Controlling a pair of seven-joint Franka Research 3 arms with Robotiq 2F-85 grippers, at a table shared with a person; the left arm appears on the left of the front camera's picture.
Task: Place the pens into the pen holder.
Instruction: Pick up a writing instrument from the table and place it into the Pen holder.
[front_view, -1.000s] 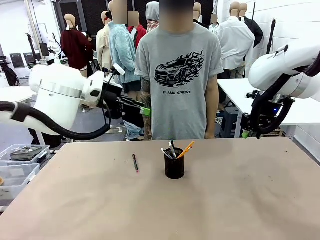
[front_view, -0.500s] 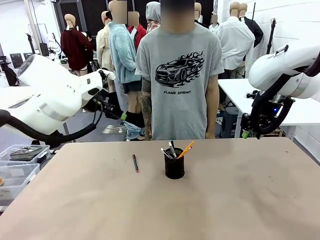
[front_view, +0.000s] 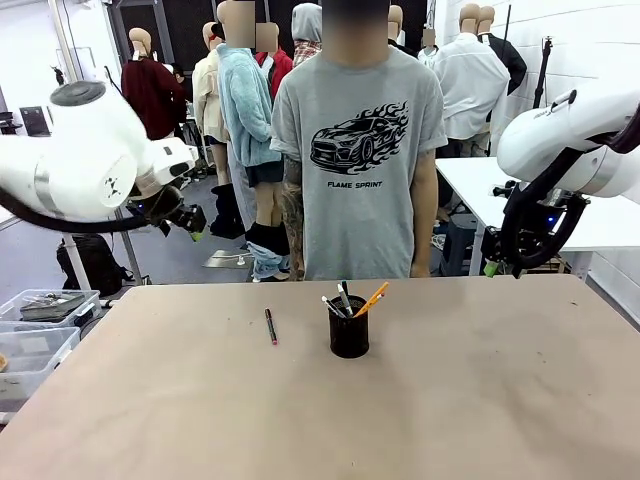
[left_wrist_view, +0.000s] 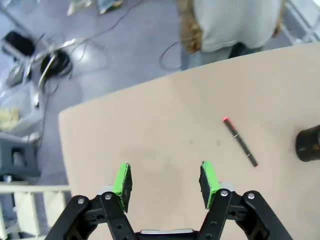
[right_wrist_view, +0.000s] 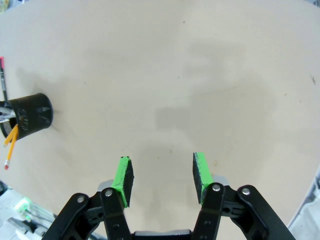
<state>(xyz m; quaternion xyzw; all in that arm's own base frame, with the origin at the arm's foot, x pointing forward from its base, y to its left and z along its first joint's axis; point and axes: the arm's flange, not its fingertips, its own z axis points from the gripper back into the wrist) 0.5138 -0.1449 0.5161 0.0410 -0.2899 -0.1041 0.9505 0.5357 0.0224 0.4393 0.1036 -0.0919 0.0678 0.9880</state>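
One dark pen with red ends (front_view: 270, 326) lies flat on the tan table, left of the pen holder (front_view: 349, 335), a black mesh cup. Several pens (front_view: 345, 299) stand in the cup, among them a yellow-orange pencil (front_view: 372, 297). My left gripper (front_view: 190, 222) hangs high over the left part of the table. In the left wrist view it (left_wrist_view: 165, 181) is open and empty, with the lying pen (left_wrist_view: 240, 142) and the pen holder (left_wrist_view: 309, 143) off to the right. My right gripper (right_wrist_view: 162, 176) is open and empty above bare table, far from the pen holder (right_wrist_view: 31, 114).
A person in a grey printed T-shirt (front_view: 357, 150) stands at the far edge, arms down. Clear bins (front_view: 40, 330) sit off the table's left side. My right arm (front_view: 565, 145) is raised over the right part of the table. A white table (front_view: 600, 215) stands behind.
My left arm has swung back to the left and its gripper has turned from pointing right to pointing down toward the table. The right arm, the pens and the person have not moved.
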